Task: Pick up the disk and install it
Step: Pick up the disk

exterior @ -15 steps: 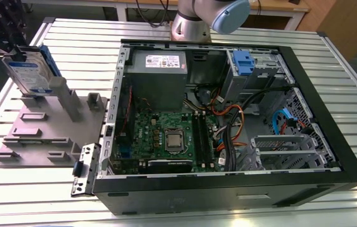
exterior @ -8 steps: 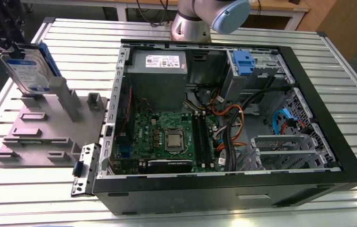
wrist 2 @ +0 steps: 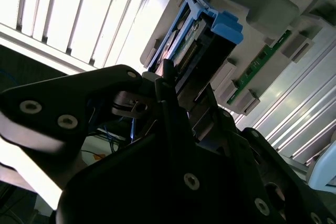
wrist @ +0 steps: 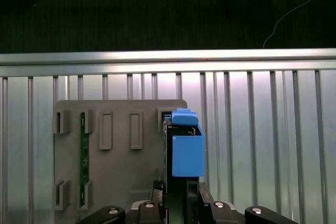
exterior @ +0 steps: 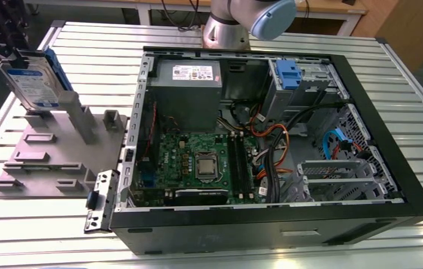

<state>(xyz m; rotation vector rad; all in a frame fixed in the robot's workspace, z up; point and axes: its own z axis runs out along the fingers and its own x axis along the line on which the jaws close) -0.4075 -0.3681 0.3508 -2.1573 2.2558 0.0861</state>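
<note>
End effector (wrist: 181, 199), seemingly closed, grips upright disk (wrist: 187, 153) at grey fixture (wrist: 121, 179).

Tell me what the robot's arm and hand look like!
The arm is a shiny silver tube with a rounded pale blue cap at its joint. The hand is black and chunky, built from flat, angular pieces held together by small round silver screws.
</note>
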